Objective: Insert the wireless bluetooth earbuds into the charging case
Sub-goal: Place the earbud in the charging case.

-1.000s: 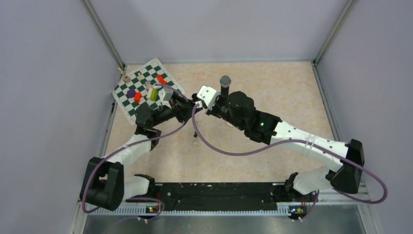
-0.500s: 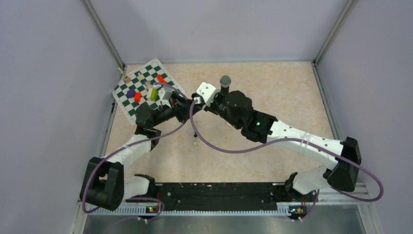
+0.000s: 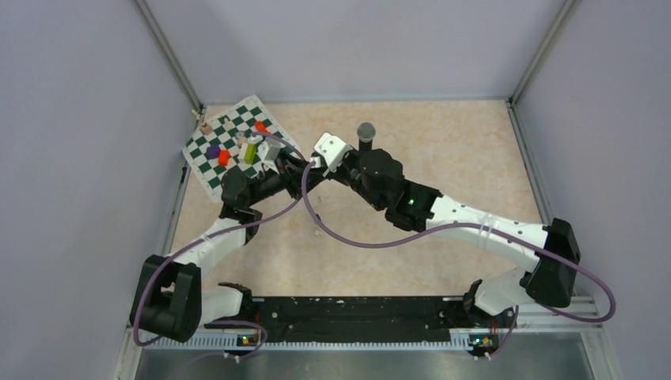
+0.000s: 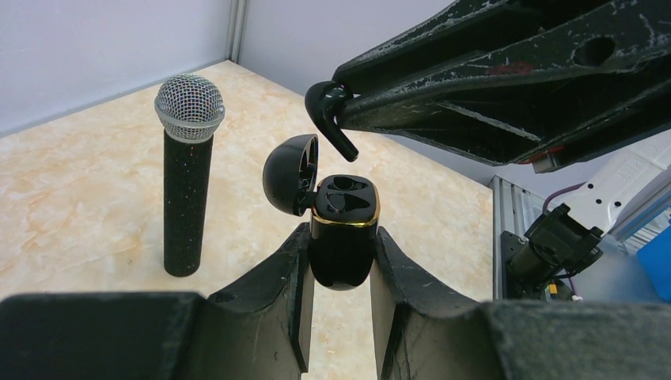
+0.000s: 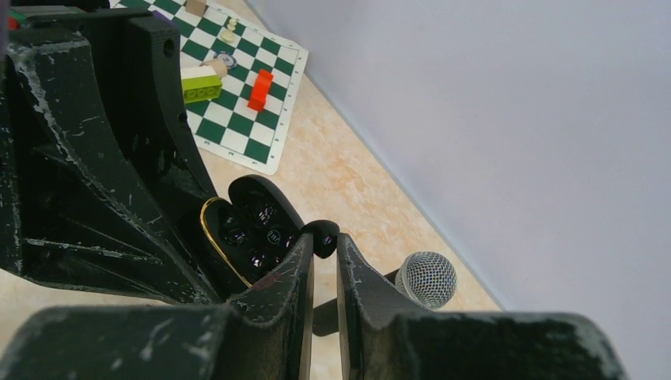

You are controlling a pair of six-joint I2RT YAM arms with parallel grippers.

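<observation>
Your left gripper [image 4: 342, 231] is clamped tight on the black charging case [image 4: 345, 207], holding it upright above the table with its lid [image 4: 289, 174] hinged back and two wells showing. Your right gripper [image 5: 324, 252], closed down to a sliver, pinches one black earbud [image 4: 331, 117] by its head, stem hanging just above the case's open mouth. To seat it well, line the stem over a free well, tilt it to match the socket's slant, lower slowly, and release only once the bud sits flush, keeping clear of the lid. A microphone [image 4: 188, 182] stands on the table nearby. No brand or lettering is readable; a tiny mark inside the lid is too small to make out.
</observation>
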